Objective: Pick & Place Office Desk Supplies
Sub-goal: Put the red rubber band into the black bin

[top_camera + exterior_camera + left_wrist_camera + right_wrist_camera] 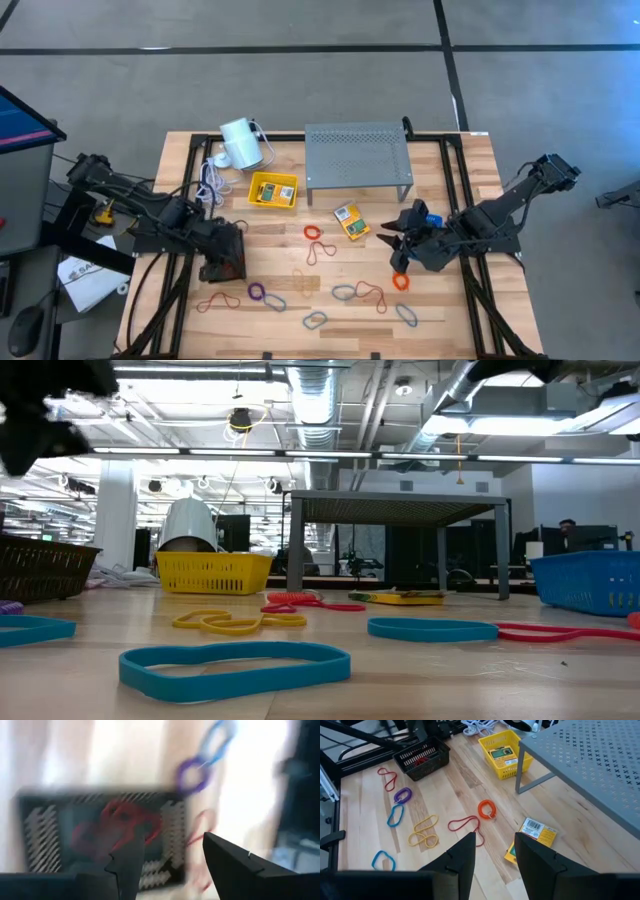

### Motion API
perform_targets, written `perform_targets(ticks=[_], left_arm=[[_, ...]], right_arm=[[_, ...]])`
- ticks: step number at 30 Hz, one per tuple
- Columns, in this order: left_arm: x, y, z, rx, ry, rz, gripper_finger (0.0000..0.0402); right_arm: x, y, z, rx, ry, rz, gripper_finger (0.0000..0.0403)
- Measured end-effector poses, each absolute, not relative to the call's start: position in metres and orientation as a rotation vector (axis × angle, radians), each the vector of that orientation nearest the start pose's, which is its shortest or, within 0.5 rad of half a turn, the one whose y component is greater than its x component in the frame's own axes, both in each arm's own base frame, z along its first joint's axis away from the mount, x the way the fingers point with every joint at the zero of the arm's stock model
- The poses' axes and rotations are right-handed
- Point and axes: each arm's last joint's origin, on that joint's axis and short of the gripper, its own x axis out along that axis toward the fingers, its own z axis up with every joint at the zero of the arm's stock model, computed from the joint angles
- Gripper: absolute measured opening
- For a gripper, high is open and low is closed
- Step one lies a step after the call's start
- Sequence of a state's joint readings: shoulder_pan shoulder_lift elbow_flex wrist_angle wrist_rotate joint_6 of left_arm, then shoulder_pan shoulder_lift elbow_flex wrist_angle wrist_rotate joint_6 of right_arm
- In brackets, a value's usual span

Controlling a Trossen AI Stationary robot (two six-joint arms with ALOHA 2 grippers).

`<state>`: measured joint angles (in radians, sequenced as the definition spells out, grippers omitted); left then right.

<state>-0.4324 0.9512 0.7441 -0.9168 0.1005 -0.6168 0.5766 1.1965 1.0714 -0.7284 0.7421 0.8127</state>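
The left gripper [170,865] hangs directly over the dark basket [224,262] near the table's [190,150] left edge, its fingers spread apart and empty. Red bands [117,822] lie inside the basket beneath them. The risk here is a band snagging on a fingertip and being dragged back out when the arm lifts, or the arm nudging the light basket toward the edge.

Toward the front edge many loops remain loose: a purple band [257,292], blue bands [315,320], a yellow band [424,831] and red ones. They are thin and flat, so fingers could slide over them or pinch two at once where they overlap.

Further right a crayon box [350,221] lies in front of the grey shelf [357,155]. The right gripper [492,855] waits near the right edge, fingers partly apart with nothing between them, an orange band [401,281] just beside it. Both arms reaching the middle together could collide.
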Motion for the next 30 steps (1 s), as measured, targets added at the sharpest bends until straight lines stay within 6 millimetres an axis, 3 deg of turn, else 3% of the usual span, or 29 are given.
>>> perform_targets(ticks=[7,11,17,23,30], left_arm=[[0.170,-0.085,0.261,-0.289,0.850,-0.347,0.0176],[0.167,-0.095,0.257,-0.237,0.872,-0.402,0.0154],[0.160,-0.125,0.247,-0.151,0.934,-0.525,0.0133],[0.152,-0.154,0.229,-0.017,1.016,-0.633,0.0129],[0.149,-0.172,0.206,0.200,1.068,-0.657,0.0129]], right_arm=[[0.206,0.110,0.311,0.253,0.540,-0.420,0.0133],[0.206,0.110,0.311,0.285,0.534,-0.429,0.0133],[0.207,0.110,0.311,0.335,0.509,-0.456,0.0133],[0.207,0.110,0.312,0.400,0.483,-0.484,0.0133],[0.207,0.110,0.312,0.458,0.467,-0.500,0.0133]])
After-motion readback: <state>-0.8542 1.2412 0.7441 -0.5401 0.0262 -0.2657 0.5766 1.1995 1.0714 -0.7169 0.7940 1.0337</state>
